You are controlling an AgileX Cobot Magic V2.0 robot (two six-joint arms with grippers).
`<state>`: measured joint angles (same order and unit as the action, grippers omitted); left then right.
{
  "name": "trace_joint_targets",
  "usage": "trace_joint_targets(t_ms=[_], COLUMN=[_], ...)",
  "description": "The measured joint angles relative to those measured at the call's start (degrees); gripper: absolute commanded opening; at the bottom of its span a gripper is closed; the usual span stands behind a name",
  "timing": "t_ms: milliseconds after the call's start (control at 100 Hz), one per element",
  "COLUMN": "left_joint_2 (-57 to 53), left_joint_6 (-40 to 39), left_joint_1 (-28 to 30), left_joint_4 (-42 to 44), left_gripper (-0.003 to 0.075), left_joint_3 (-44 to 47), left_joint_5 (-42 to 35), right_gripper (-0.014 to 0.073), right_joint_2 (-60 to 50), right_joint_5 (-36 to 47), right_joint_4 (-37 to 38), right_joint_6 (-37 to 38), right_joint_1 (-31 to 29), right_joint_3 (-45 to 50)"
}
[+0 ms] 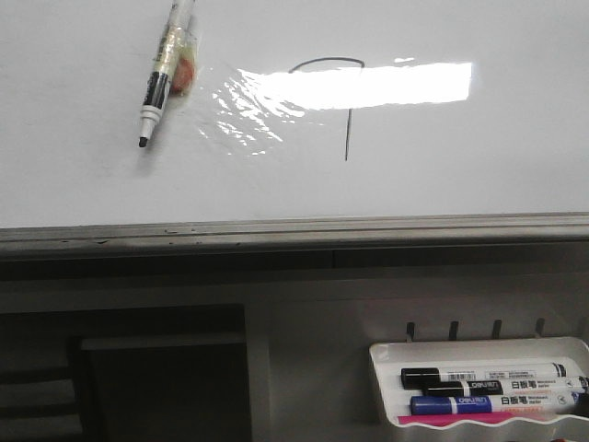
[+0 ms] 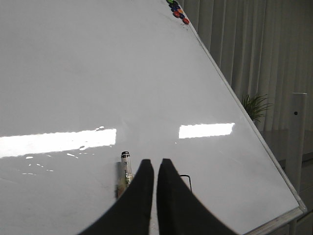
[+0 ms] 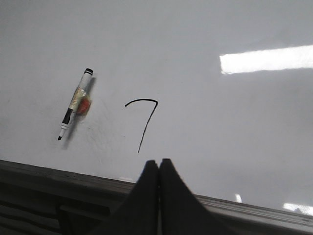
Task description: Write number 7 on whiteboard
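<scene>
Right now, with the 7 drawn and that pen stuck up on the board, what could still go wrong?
The marker hangs uncapped on the whiteboard, apparently by a magnet; it could slip and streak the surface, or its tip could dry out. The right gripper sits shut well back from the number 7, but a careless move might smudge it.

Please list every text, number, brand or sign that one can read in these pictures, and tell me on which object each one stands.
"7": hand-drawn in a thin dark line on the whiteboard, the number 7.
Labels on the black marker and the blue marker in the marker tray: "deli" and "白板笔" (whiteboard marker); the rest is too small and blurred to read.
The marker on the board: no readable text.
</scene>
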<state>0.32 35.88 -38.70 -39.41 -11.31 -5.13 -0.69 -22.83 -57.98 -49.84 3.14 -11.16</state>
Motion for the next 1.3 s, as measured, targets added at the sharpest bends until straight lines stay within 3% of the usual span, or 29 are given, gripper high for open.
trace_joint_targets(t_ms=[570,710,830,1000,1160,1300], left_joint_2=[0.0,0.0,0.0,0.0,0.0,-0.5], left_joint_6=[0.0,-3.7,-11.6,-19.4,-27.3,-29.6], left_joint_1=[0.0,0.9,5.9,18.4,30.3,35.1], left_joint_4=[0.3,11.8,21.5,30.2,33.1,34.2], left_gripper=[-0.002,-0.002,-0.002,-0.002,-0.002,-0.002], left_joint_3=[0.0,0.0,1.3,6.6,10.3,11.3], left_joint_5=[0.0,2.0,5.1,3.2,2.7,2.6], right_gripper=[-0.0064,-0.0064,-0.0064,-0.0064,-0.0064,-0.0064], right_joint_2=[0.0,0.0,0.0,0.0,0.0,0.0], right_joint_5=[0.1,0.1,0.1,0.1,0.1,0.1], right_joint_4=[0.0,0.0,0.0,0.0,0.0,0.0], right_joint_6=[-0.1,-0.1,-0.1,-0.1,-0.1,-0.1], right_joint_1=[0.0,0.0,0.0,0.0,0.0,0.0], right_joint_3=[0.0,0.0,0.0,0.0,0.0,0.1])
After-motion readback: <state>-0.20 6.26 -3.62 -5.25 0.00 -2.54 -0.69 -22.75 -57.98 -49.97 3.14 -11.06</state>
